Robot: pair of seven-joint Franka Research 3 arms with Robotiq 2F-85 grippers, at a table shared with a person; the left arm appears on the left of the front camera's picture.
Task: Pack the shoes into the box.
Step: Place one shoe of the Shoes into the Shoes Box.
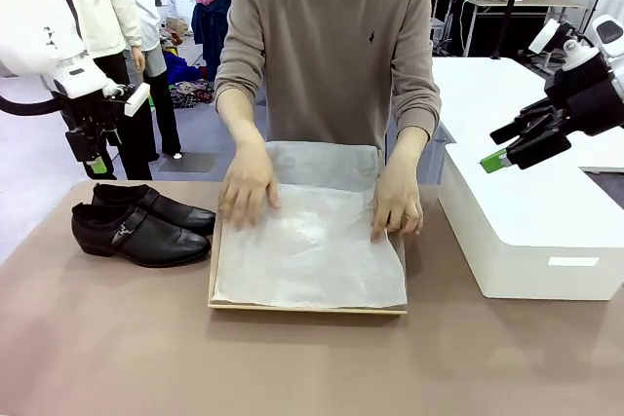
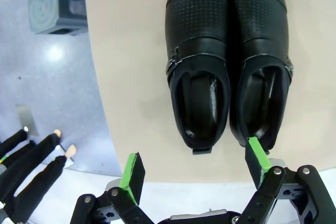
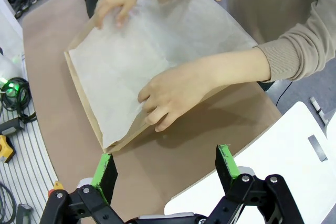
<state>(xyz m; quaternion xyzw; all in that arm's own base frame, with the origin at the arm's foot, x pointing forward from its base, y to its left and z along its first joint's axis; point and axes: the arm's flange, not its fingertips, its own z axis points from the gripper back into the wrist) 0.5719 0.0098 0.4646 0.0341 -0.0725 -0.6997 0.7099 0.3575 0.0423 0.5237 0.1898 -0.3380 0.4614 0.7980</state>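
Two glossy black shoes [image 1: 141, 224] lie side by side at the table's left, toes toward the box; the left wrist view looks straight down on the shoes [image 2: 226, 61]. The tan cardboard box [image 1: 308, 305] sits mid-table, lined with white tissue paper [image 1: 312, 245]. A person's two hands [image 1: 248, 187] press the paper flat. My left gripper [image 1: 97, 158] hangs open above the table's left edge, behind the shoes' heels [image 2: 194, 174]. My right gripper [image 1: 507, 148] hovers open over the white block; in its wrist view [image 3: 165, 169] the box [image 3: 84, 98] lies ahead.
A large white block [image 1: 531, 231] stands at the table's right. The brown tabletop [image 1: 292, 367] in front of the box is bare. The person in a beige sweater stands at the far side. Cables and gear lie on the floor beside the table [image 3: 13, 108].
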